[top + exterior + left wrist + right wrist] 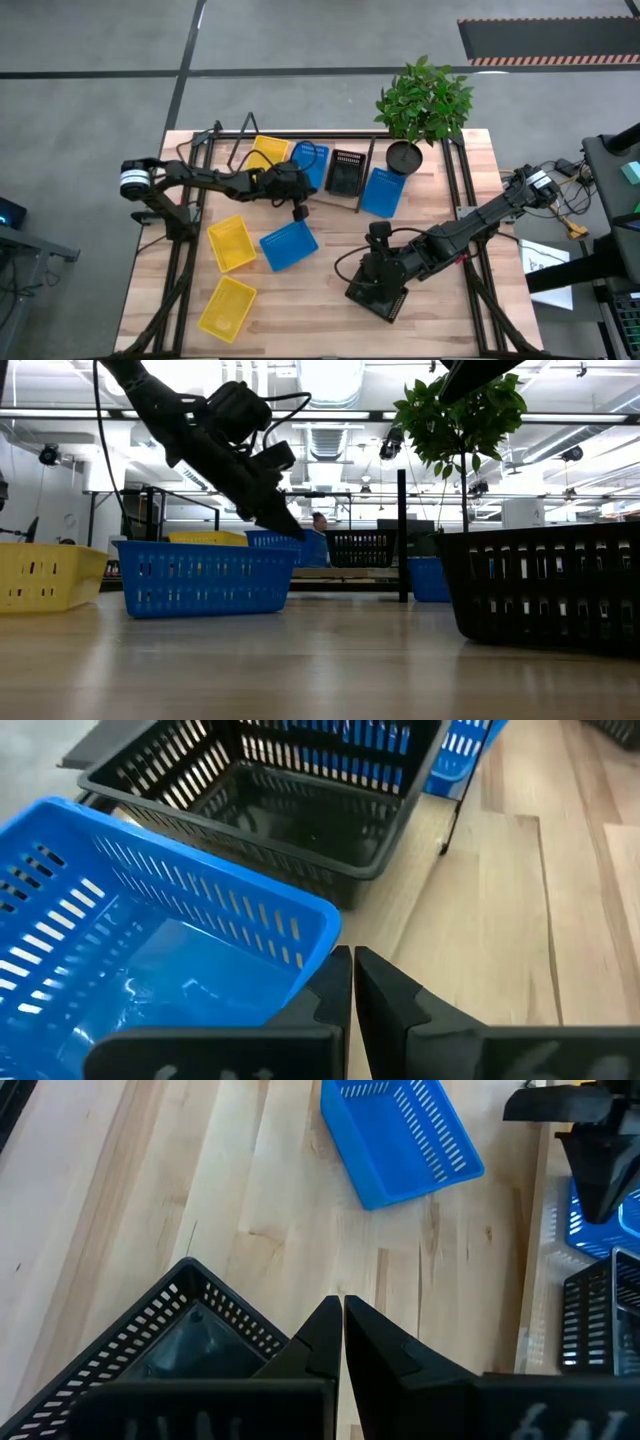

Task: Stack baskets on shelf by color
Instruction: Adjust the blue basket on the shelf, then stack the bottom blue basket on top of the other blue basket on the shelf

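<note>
2 claws pinched empty: left claw (300, 211) reaches over shelf (330, 196), right claw (377, 236) beside black basket (376, 290).

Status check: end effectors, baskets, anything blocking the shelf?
Left end effector shut, above the shelf's front edge. Right end effector shut, by a black basket. No visible obstruction.

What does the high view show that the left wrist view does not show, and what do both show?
Only the high view shows the three yellow baskets, the plant, the right gripper shut beside a black basket near the front edge, and the whole table.

Only the left wrist view shows closely that the left gripper is shut, its fingertips next to the blue basket's rim.

Both show that blue basket on the shelf and the black basket beside it.
</note>
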`<state>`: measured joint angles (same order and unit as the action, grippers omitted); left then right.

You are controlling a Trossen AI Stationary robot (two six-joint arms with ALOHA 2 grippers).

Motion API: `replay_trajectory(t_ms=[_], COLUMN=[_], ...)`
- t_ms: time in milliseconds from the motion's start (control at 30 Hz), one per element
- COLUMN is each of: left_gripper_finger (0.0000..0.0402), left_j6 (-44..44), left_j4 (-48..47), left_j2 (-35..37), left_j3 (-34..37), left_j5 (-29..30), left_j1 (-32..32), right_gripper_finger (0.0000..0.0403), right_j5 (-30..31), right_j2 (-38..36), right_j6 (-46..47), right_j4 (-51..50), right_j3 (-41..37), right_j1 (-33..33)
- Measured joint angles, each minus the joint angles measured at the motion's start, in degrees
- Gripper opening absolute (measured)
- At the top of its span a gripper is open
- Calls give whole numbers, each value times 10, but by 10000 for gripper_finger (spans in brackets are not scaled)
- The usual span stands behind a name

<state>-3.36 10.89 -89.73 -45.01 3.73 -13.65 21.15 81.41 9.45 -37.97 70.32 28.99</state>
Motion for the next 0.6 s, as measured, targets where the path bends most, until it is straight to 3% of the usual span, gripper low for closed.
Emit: replay_trajectory(t_ms=[400,600], left_gripper_finger=[0,0], left_j6=[1,16], left_j4=[8,-11], left_j2=[2,42], left_j3=[0,1], left_j5=[-4,-16], left_j1=[3,36], right_gripper_finger=[9,9], right_j5=[0,0], right_j2=[0,0], right_j6=[0,0], right_j4=[3,16], right_j3=[0,-3], right_j1=[0,0])
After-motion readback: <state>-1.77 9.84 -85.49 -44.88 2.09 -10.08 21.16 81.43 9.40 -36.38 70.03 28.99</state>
